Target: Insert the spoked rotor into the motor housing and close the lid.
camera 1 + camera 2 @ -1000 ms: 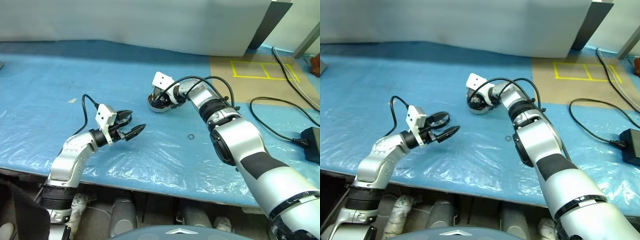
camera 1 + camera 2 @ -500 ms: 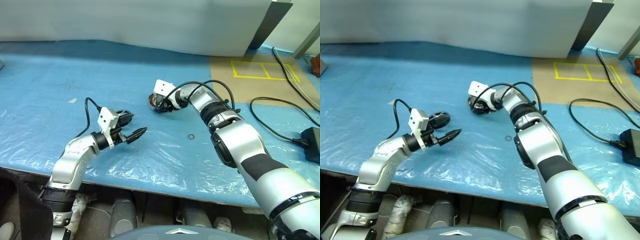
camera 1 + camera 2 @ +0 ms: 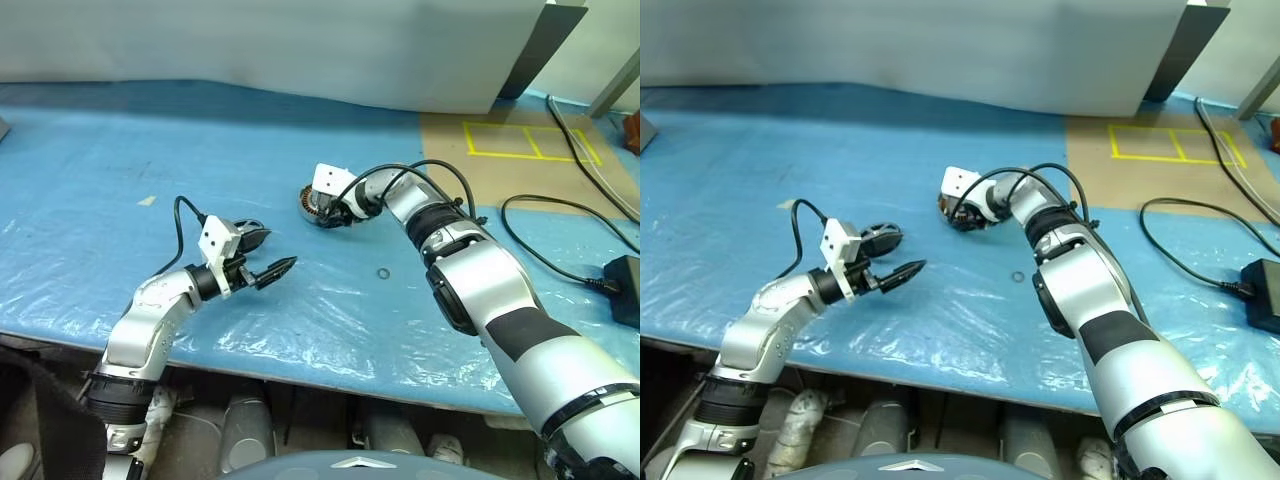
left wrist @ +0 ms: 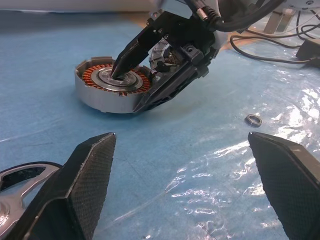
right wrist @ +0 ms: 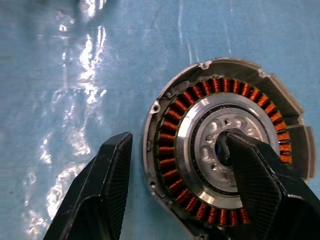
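Note:
The motor housing (image 3: 314,204) lies flat on the blue table, a silver cup with copper windings (image 5: 172,155). My right gripper (image 3: 332,210) straddles its near wall, with one finger in the dark centre hole and the other against the outer wall, not shut on it. My left gripper (image 3: 268,250) hovers open and empty nearer the front edge, pointing toward the housing. The spoked rotor (image 3: 880,237), a thin dark wheel, lies on the table just outside the left gripper's far finger, partly hidden by it. The lid is out of view.
A tiny metal ring (image 3: 383,272) lies on the plastic sheet right of the housing. Black cables and a power brick (image 3: 625,288) sit at the far right, by yellow tape marks (image 3: 530,140). A white wall (image 3: 300,40) bounds the back.
The housing already lay on the table a second ago and still lies there. The right gripper sank slightly onto it. The left gripper kept still.

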